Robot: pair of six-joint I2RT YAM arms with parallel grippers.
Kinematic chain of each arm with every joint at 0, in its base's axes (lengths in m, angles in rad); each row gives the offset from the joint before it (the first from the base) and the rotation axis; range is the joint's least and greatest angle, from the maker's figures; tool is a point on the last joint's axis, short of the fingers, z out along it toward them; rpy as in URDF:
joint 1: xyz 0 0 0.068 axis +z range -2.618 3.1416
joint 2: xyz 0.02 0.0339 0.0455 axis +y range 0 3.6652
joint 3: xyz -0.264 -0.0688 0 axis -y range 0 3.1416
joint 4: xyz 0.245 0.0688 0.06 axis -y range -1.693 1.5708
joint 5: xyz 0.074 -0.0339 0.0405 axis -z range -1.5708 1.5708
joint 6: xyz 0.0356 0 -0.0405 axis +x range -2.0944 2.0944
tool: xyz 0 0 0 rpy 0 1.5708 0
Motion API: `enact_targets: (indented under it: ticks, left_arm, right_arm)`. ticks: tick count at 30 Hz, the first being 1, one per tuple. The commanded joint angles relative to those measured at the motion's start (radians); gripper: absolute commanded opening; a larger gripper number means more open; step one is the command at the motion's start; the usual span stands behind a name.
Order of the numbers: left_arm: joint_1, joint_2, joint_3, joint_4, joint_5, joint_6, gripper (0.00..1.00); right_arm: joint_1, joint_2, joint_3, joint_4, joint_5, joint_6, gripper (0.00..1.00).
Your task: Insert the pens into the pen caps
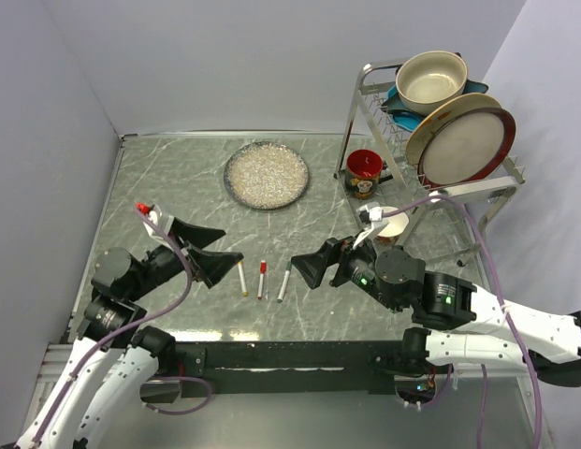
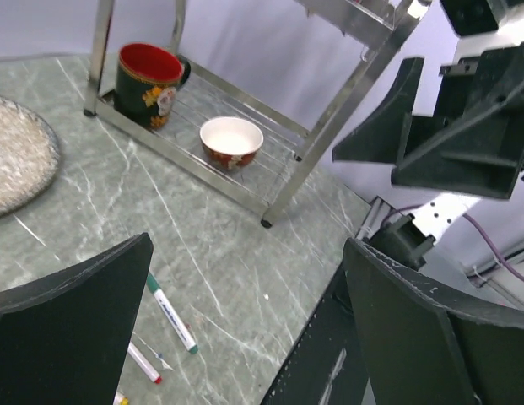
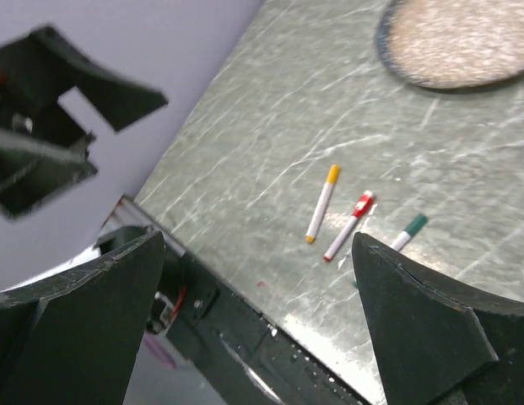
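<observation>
From above, a metal rack (image 1: 477, 189) at the far right holds a tan bowl (image 1: 430, 79) on top, with large plates (image 1: 463, 142) leaning on edge below it. On its bottom shelf are a red mug (image 1: 365, 173) and a small bowl (image 1: 393, 223). A speckled plate (image 1: 267, 175) lies flat on the table (image 1: 178, 178) to the rack's left. Three pens lie side by side near the front edge: the yellow pen (image 1: 242, 279), the red pen (image 1: 262, 279) and the green pen (image 1: 283, 281). The left gripper (image 1: 231, 244) hovers just left of them and the right gripper (image 1: 309, 265) just right. Both arms reach inward with jaws spread wide, holding nothing.

In the left wrist view, the mug (image 2: 148, 80) stands upright, red inside. The small bowl (image 2: 231, 141), white inside, sits apart from it on the shelf. The green pen (image 2: 170, 312) and red pen (image 2: 143, 363) lie on the table beside one wide-set finger (image 2: 67, 329).

In the right wrist view, the pens lie on the table beyond the spread fingers (image 3: 422, 337). The yellow cap (image 3: 332, 174), red cap (image 3: 363, 202) and green cap (image 3: 414, 224) appear seated on their barrels, though blur makes this uncertain.
</observation>
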Motion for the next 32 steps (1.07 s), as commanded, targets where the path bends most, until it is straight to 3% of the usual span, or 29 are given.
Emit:
enact_targets:
  ticks: [1, 9, 32]
  left_arm:
    - [-0.002, -0.017, -0.058, 0.07, 0.056, -0.028, 0.99]
    - [-0.002, 0.043, -0.027, 0.022, 0.077, -0.036, 0.99]
    - [-0.002, 0.0, -0.031, 0.001, 0.048, -0.013, 0.99]
  right_arm:
    - [0.005, 0.006, 0.026, -0.009, 0.109, 0.039, 1.0]
    - [0.005, 0.018, -0.02, 0.031, 0.063, 0.01, 1.0]
    - [0.006, -0.003, -0.066, 0.077, 0.018, -0.008, 1.0]
